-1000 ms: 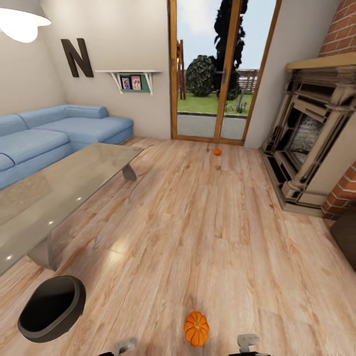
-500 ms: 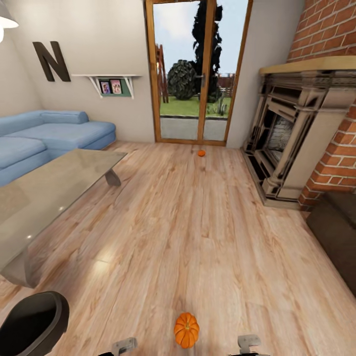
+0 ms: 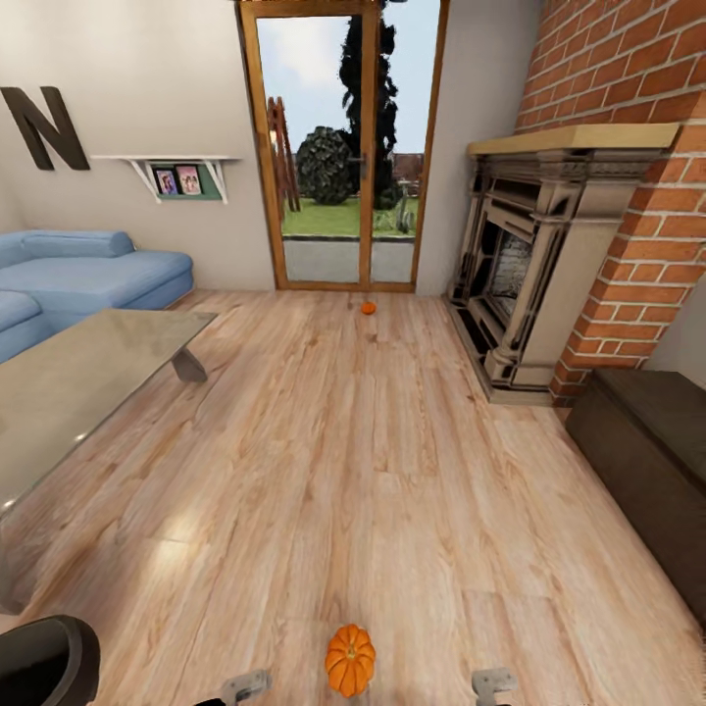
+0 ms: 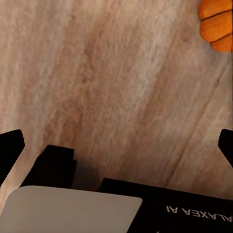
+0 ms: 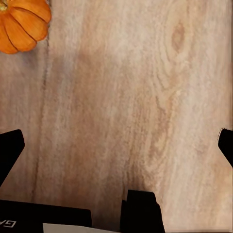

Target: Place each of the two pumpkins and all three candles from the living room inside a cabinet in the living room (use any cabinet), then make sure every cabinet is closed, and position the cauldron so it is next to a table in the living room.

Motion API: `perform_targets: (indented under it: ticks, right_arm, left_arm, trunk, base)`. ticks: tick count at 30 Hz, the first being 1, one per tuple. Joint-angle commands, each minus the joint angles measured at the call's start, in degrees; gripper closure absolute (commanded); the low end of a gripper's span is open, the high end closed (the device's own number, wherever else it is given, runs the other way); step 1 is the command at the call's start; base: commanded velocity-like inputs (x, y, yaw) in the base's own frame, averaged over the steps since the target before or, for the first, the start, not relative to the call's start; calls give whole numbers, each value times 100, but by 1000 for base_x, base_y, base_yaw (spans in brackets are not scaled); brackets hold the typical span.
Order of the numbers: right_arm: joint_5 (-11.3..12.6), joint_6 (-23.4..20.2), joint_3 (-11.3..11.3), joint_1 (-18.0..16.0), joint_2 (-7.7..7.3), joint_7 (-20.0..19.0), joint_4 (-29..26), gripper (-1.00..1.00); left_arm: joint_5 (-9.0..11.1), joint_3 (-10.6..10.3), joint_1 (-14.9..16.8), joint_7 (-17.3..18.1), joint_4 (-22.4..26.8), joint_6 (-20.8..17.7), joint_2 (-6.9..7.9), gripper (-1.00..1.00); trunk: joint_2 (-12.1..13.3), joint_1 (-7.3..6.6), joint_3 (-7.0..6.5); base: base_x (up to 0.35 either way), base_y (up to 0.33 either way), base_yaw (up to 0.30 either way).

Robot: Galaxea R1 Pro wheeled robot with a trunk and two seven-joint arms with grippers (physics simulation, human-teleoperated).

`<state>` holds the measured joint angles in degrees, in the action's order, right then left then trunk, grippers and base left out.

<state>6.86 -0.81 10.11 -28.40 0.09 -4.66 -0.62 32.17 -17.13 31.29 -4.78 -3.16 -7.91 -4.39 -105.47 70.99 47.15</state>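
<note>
Tools: left tool (image 4: 116, 145) and right tool (image 5: 116, 145) both spread wide, empty.
View: I've swung right; cabinet (image 3: 652, 471) now visible.
Near pumpkin (image 3: 350, 660): unmoved on floor (image 3: 392, 471).

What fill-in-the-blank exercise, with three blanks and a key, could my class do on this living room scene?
1. The near pumpkin sits on the ______ floor between the two arms.
2. The far pumpkin lies just in front of the glass ______.
3. The dark-brown cabinet stands beside the brick ______.

Missing words: wooden; door; fireplace
</note>
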Motion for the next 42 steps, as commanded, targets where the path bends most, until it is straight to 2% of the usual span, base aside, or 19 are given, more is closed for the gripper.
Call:
perform_targets:
  ticks: [1, 42]
  right_arm:
    - [0, 1, 0, 1, 0, 0, 0, -100]
    - [0, 1, 0, 1, 0, 0, 0, -100]
  left_arm:
    - [0, 0, 0, -1, 0, 0, 0, -100]
    - [0, 2, 0, -2, 1, 1, -1, -100]
  trunk:
    - [0, 0, -7]
    - [0, 0, -281]
  base:
    - [0, 0, -224]
    - [0, 0, -224]
